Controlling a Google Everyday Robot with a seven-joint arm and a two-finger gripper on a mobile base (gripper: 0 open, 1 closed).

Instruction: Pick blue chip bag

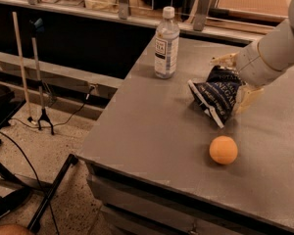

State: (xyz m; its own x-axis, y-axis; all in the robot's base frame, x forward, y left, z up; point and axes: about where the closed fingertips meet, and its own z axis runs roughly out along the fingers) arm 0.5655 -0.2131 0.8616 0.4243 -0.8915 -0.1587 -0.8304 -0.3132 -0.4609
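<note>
A clear bottle (166, 43) stood upright near the far left corner of the bench (152, 131). An orange ball (223, 150) lay toward the front edge, well apart from the bottle. A thin tripod stand (38, 82) stood on the floor left of the bench. The end effector (230, 84) was near the right edge.
</note>
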